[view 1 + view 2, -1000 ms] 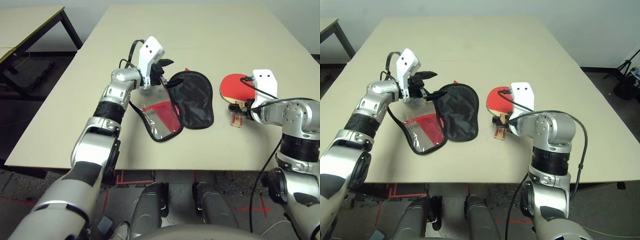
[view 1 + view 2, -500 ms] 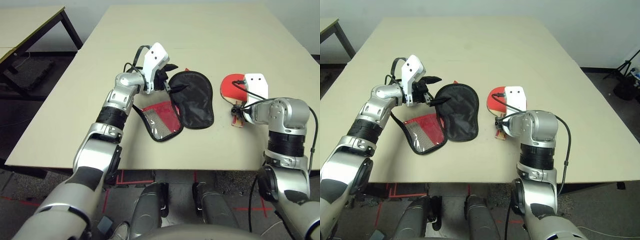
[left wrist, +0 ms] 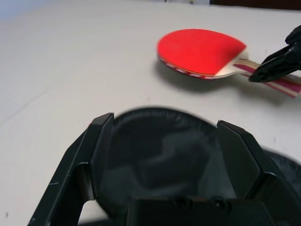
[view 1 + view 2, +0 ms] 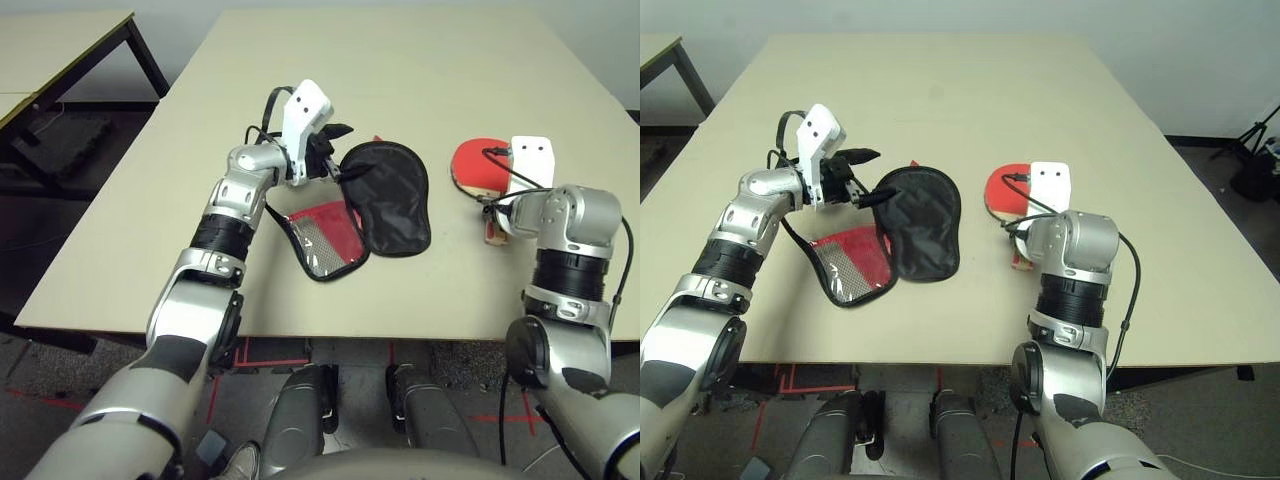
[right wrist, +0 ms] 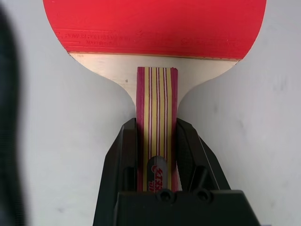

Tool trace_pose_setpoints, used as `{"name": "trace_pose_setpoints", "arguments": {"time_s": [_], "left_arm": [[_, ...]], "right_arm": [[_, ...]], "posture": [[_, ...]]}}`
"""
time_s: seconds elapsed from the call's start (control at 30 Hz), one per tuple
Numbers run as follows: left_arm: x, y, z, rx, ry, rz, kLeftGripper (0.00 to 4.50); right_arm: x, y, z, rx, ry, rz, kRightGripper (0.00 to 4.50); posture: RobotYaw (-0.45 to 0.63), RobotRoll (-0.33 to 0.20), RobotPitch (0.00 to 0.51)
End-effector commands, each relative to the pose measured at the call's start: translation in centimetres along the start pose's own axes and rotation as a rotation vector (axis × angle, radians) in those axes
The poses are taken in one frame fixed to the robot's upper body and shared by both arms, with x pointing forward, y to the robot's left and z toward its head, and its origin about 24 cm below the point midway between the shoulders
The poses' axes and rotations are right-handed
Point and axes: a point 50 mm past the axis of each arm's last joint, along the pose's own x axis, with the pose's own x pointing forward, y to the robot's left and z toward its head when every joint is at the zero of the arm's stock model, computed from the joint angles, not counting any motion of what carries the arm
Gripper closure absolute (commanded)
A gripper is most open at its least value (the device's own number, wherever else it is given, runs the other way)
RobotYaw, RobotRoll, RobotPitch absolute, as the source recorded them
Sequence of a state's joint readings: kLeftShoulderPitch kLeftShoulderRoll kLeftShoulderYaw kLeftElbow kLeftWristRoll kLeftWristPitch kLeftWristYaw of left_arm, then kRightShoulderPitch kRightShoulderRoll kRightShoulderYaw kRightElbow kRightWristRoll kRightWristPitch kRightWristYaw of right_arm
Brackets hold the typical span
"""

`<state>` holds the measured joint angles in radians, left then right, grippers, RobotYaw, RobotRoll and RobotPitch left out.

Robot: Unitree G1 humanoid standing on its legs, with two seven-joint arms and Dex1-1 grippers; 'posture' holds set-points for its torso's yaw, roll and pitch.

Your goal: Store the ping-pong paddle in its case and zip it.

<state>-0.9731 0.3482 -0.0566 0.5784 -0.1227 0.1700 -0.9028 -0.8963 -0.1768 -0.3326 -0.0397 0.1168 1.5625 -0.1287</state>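
Observation:
The ping-pong paddle (image 4: pixel 473 165) lies on the table to the right, red blade far, wooden handle near. My right gripper (image 5: pixel 156 141) is shut on the handle, one black finger (image 5: pixel 126 150) pressed on each side just above the red-and-black label. The case (image 4: pixel 390 200) lies open at mid-table: black lining up, with a red flap and mesh pocket (image 4: pixel 325 238) to its left. My left gripper (image 4: pixel 340 162) hovers open over the case's far left edge, and the black lining (image 3: pixel 160 146) shows between its fingers. The left wrist view also shows the paddle (image 3: pixel 200 51) beyond the case.
The beige table (image 4: pixel 400 60) stretches wide and bare behind the paddle and case. Its front edge runs just below the mesh flap. A second table (image 4: pixel 60 40) stands off to the far left across a dark floor gap.
My right gripper has closed on the paddle handle, and the paddle has shifted slightly right and away. My left gripper drew a little closer to the case edge.

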Motion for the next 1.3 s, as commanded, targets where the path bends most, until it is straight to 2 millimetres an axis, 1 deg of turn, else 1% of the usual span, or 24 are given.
{"name": "trace_pose_setpoints", "arguments": {"time_s": [0.03, 0.13, 0.17, 0.27, 0.43, 0.53, 0.7, 0.9, 1.13, 1.3], "left_arm": [[-1.3, 1.0, 0.7, 0.000, 0.005, 0.036, 0.00], [-2.4, 1.7, 0.7, 0.013, 0.033, 0.066, 0.00], [-3.1, 2.1, 0.8, 0.019, 0.047, 0.080, 0.00], [-4.2, 2.7, 0.8, 0.024, 0.069, 0.104, 0.00], [-5.2, 3.1, 0.9, 0.015, 0.078, 0.134, 0.00], [-5.6, 3.0, 0.7, 0.009, 0.083, 0.143, 0.00], [-5.7, 2.9, 0.3, -0.004, 0.087, 0.156, 0.00], [-5.7, 2.9, 0.1, -0.009, 0.090, 0.164, 0.00], [-5.3, 2.8, 0.0, -0.017, 0.095, 0.159, 0.00], [-4.3, 2.7, 0.0, -0.025, 0.092, 0.138, 0.00]], "right_arm": [[-1.0, 2.7, -0.1, -0.035, -0.010, 0.097, 3.37], [-1.1, 4.3, -0.6, -0.028, -0.004, 0.144, 3.37], [-0.9, 5.0, -1.2, -0.028, 0.013, 0.159, 3.37], [-0.7, 6.1, -2.2, -0.025, 0.047, 0.182, 3.37], [-0.7, 7.6, -3.4, -0.047, 0.077, 0.223, 3.37], [-0.7, 8.2, -3.7, -0.060, 0.086, 0.244, 3.37], [-0.7, 9.0, -4.2, -0.088, 0.103, 0.281, 3.37], [-0.6, 9.8, -4.9, -0.054, 0.143, 0.317, 3.37], [-0.9, 9.6, -5.0, -0.022, 0.122, 0.320, 3.37], [-1.5, 9.7, -4.9, -0.008, 0.088, 0.322, 3.37]], "posture": [[0.00, 0.000, 0.124], [0.01, 0.000, 0.125], [0.02, 0.000, 0.125], [0.03, 0.000, 0.126], [0.04, 0.000, 0.130], [0.04, 0.000, 0.131], [0.05, 0.000, 0.133], [0.04, 0.000, 0.137], [0.03, 0.000, 0.154], [0.01, 0.000, 0.168]]}}
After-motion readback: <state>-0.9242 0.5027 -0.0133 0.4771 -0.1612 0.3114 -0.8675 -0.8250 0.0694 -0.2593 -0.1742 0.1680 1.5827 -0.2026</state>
